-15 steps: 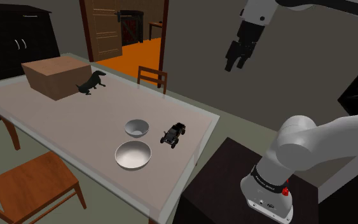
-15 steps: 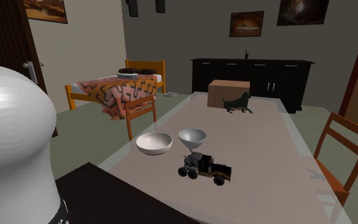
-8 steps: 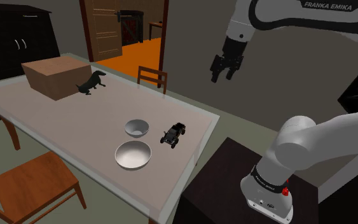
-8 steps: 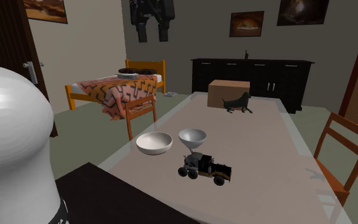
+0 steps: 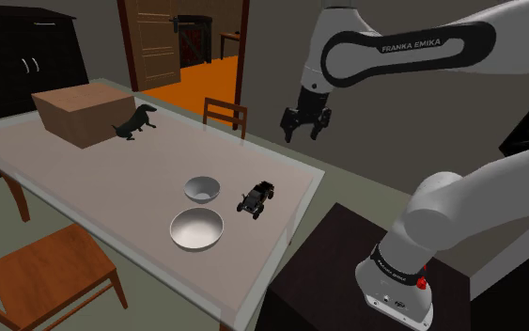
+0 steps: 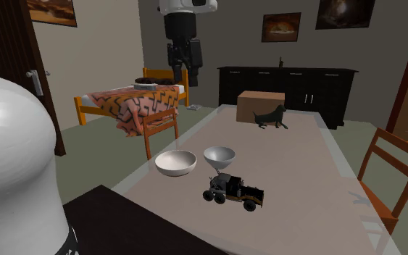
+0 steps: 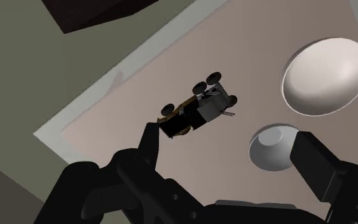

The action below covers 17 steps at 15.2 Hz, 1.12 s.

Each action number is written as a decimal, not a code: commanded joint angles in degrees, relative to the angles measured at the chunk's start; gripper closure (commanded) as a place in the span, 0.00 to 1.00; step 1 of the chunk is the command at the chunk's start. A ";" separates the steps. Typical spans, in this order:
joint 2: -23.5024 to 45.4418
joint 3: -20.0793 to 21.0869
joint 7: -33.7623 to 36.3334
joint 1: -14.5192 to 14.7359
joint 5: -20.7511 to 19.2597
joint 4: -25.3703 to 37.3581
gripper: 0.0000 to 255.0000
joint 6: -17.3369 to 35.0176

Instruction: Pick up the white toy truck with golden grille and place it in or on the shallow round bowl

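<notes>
High above the table (image 5: 84, 179), the gripper (image 5: 306, 124) is hovering, fingers spread apart; the dark toy truck (image 5: 256, 198) is sitting near the shallow bowl (image 5: 196, 229).

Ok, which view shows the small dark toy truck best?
The second exterior view: the small dark toy truck sits close and side-on, wheels and golden trim plain. The shoulder view shows the truck tiny and far; the wrist view shows it from above.

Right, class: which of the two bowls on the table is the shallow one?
The wider bowl, the lower one in the shoulder view. The other bowl is smaller, deeper and closer to the truck.
</notes>
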 commanded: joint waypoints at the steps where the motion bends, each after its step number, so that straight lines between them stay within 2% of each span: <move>1: 3.71 1.05 3.47 -0.91 -0.08 -0.71 0.00 4.23; 9: 20.43 4.62 18.04 -4.45 -2.56 0.59 0.00 18.18; 17: 39.01 4.70 34.03 -6.55 -8.98 6.89 0.00 28.39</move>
